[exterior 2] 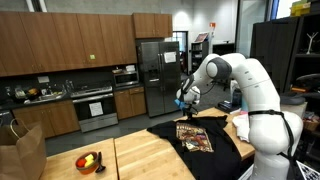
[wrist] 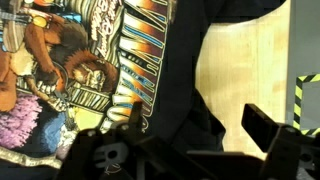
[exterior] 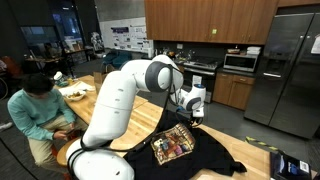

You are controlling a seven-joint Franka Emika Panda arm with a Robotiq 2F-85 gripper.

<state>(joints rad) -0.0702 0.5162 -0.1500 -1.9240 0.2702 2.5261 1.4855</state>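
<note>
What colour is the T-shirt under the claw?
A black fabric T-shirt with a multicoloured print; clearest in the wrist view.

three cameras, one worktop

an exterior view sits close behind the arm (exterior: 120, 100), facing the kitchen cabinets (exterior: 200, 20) across the worktop (exterior: 145, 115). an exterior view stands farther off, facing the arm (exterior 2: 240, 75) side-on. both share the black shirt (exterior: 215, 152) (exterior 2: 220, 150). the wrist view looks down on it at close range, fingers (wrist: 275, 135) at the bottom edge.

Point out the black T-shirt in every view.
Exterior view: the T-shirt lies lower centre, spread flat.
Exterior view: the T-shirt lies lower right of centre.
Wrist view: the T-shirt fills the left and middle.
Shared landmark: the wooden table under it.
</note>
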